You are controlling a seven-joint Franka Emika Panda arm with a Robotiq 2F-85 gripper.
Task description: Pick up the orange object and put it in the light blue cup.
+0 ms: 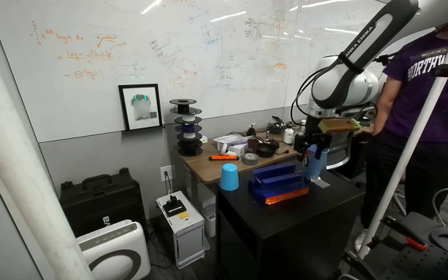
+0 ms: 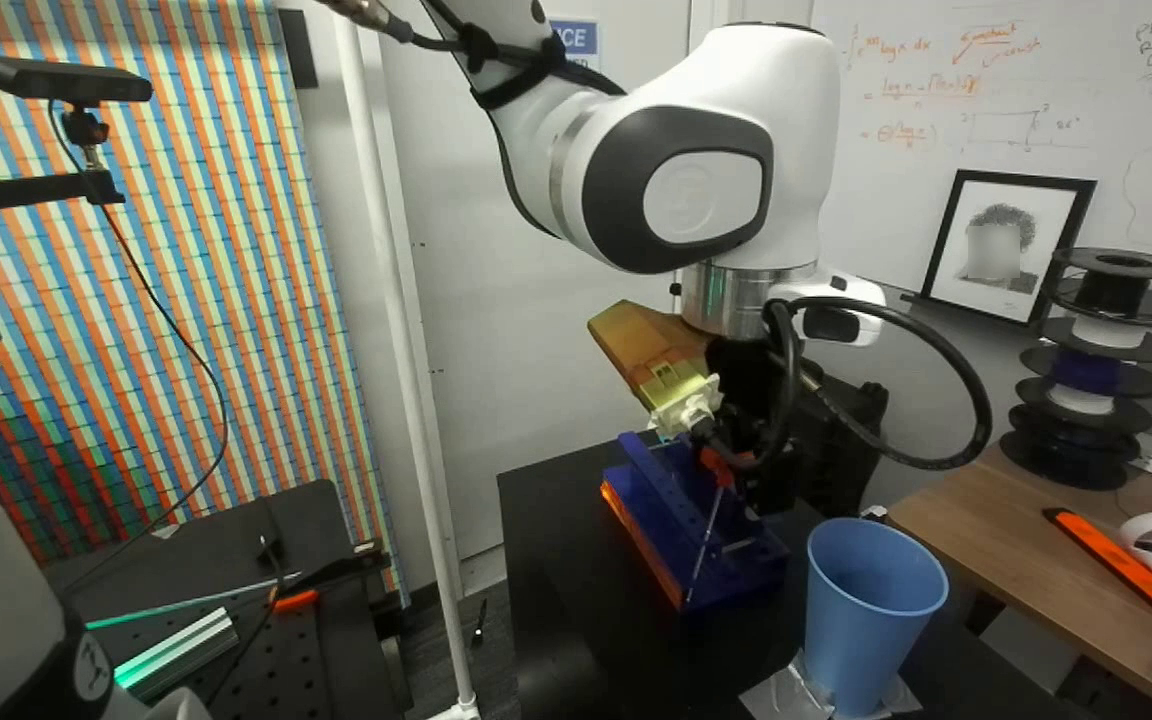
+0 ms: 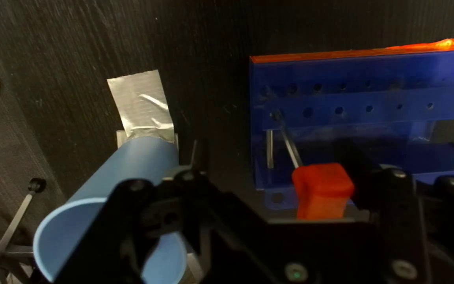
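The orange object appears to be an orange-red screwdriver handle [image 3: 323, 189] on a thin metal shaft, tilted over one end of the blue rack [image 3: 369, 73]. It also shows in an exterior view [image 2: 716, 466]. My gripper [image 3: 276, 157] is open around the handle, with the handle nearer the right finger in the wrist view. Whether they touch, I cannot tell. In an exterior view my gripper [image 1: 312, 152] hangs above the rack's end. The light blue cup [image 2: 866, 640] stands upright beside the rack; it also shows in the wrist view [image 3: 128, 167], left of the jaws.
Silver tape [image 3: 140, 100] lies at the cup's base. A brighter blue cup [image 1: 229, 177] stands upside down at the black cabinet's [image 1: 286, 217] far corner. The rack has an orange edge [image 1: 288, 195]. A wooden desk [image 1: 208, 171] with clutter adjoins; a person [image 1: 422, 101] stands nearby.
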